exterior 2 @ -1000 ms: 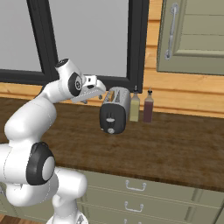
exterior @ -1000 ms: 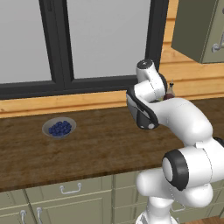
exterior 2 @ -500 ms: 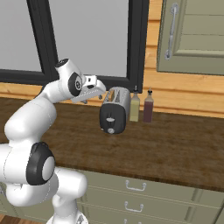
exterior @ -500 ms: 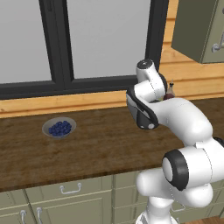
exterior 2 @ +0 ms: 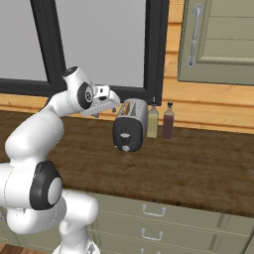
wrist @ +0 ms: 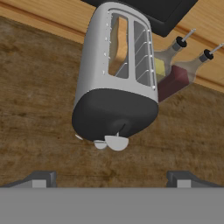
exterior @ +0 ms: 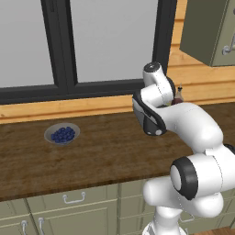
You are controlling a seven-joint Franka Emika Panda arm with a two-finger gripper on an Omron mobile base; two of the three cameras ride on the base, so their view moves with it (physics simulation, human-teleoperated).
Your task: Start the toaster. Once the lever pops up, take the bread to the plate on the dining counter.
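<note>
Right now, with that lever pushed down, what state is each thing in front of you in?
Dark grey toaster: upright on the wood counter, lever already pressed down.
Tan bread slice: sitting in one toaster slot.
Gripper: open, short of the toaster, holding nothing.
Yellow bottle and dark red bottle: upright, capped, beside the toaster.
Grey bowl: holds blue berries.

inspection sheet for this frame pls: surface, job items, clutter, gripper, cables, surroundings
Surface: dark wood counter over drawer cabinets.
Job's things: toaster upright by the window; bread standing in a slot.
Clutter: yellow bottle and dark red bottle beside the toaster; bowl of blue berries further left.
Gripper: gripper open, fingertips apart, short of the toaster's front.
Cables: nothing seen.
Surroundings: window, wall cabinet.
</note>
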